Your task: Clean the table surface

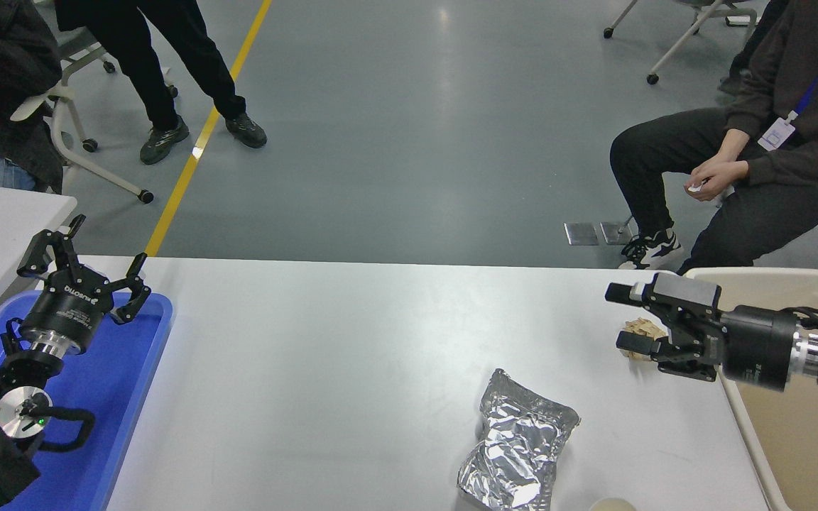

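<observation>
The white table fills the lower frame. At its 3 o'clock edge the right tool is held open high above a crumpled brown paper ball — not yet clamped. A foil bag lies at 5 o'clock. The left tool, spread open, is parked over the blue tray at 9 o'clock.

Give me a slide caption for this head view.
Right claw open high above a crumpled brown paper ball on the white table.

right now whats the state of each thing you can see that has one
left gripper: open, parked over the blue plastic tray
right gripper: open, jaws high above the crumpled brown paper ball
crumpled silver foil bag: lying flat on the white table surface
beige plastic bin: nothing visible inside
</observation>
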